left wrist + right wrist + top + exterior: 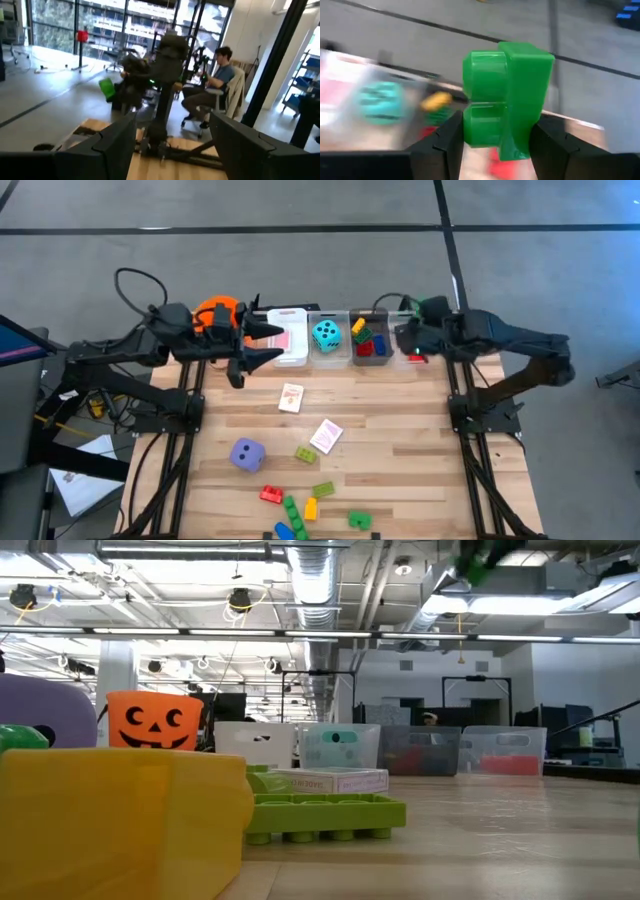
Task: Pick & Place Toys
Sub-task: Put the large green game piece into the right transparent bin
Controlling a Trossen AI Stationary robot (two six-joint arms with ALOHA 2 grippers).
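While clamped on a green brick (507, 100), right gripper (492, 137) above the bins (340, 340); left gripper (172, 140) open.

1. A small yellow plastic brick (120, 815) lies near the middle of the wooden table's near edge.
2. Just beside it lies a flat light-green studded plastic plate brick (325, 815).
3. Behind the plate rests a pink-edged card (330, 780), possibly several stacked.
4. An orange pumpkin-faced bucket (155, 721) stands far left.
5. A white bin (257, 745) and clear rectangular plastic bins (420, 750) line the far edge.
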